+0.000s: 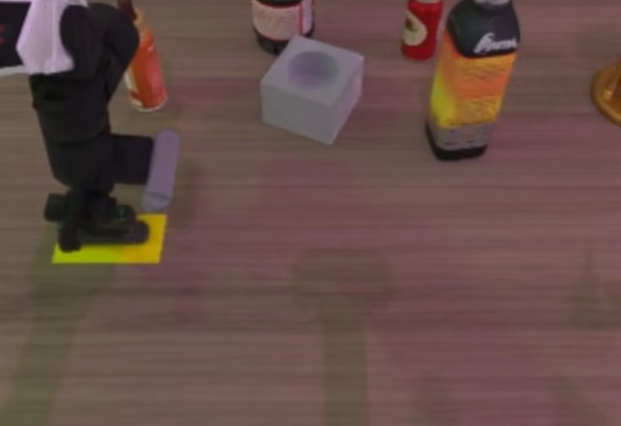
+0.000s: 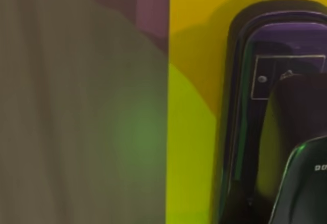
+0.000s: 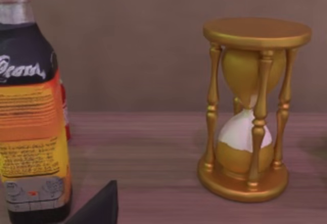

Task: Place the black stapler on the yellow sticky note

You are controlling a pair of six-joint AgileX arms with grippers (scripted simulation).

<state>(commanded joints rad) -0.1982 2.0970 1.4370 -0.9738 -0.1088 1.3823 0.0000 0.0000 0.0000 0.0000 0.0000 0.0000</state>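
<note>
The black stapler (image 2: 255, 132) is located on the yellow sticky note (image 1: 136, 244), near the left edge of the table (image 1: 388, 280). The left gripper (image 1: 82, 217) is positioned directly over it; whether the stapler is grasped or released cannot be told. In the left wrist view, 1 finger (image 2: 301, 183) is seen against the stapler body. Behind the note, an orange bottle (image 1: 146, 72) is placed. A grey cube (image 1: 312, 88), 1 red can (image 1: 422, 20) and 2 bottles occupy the far edge. An hourglass (image 3: 250, 112) is shown beside the orange-labelled bottle (image 3: 30, 112) by the right wrist view.
</note>
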